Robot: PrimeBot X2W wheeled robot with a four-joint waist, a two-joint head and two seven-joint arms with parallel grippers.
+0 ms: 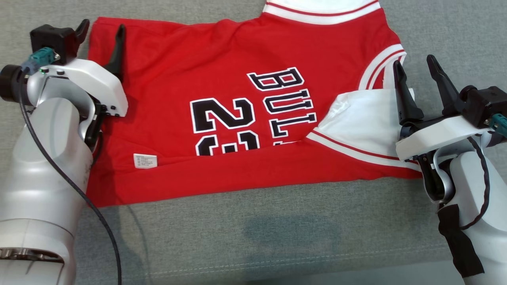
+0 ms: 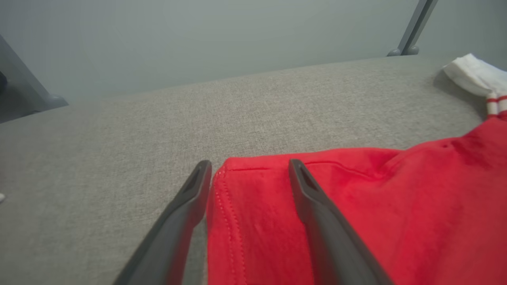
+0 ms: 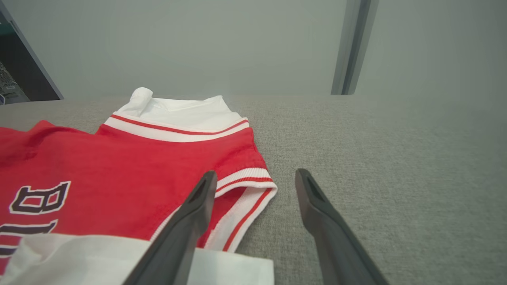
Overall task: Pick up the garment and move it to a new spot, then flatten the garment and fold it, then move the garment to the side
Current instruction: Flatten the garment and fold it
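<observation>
The garment [image 1: 222, 99] is a red basketball jersey with white trim and black lettering, lying spread on the grey cushion with its near long edge folded over. My left gripper [image 1: 101, 37] stands open over the jersey's far left corner [image 2: 253, 198], one finger off the cloth and one above it. At the right end my right gripper [image 1: 416, 65] is open above the white-trimmed shoulder [image 3: 245, 186], holding nothing. The white inner lining [image 1: 360, 114] shows turned out beside it.
Grey upholstered surface [image 1: 257, 237] runs in front of the jersey with a stitched seam near the front edge. A small white label [image 1: 145, 160] sits on the folded edge. A grey wall and a metal post [image 3: 354, 47] stand behind the cushion.
</observation>
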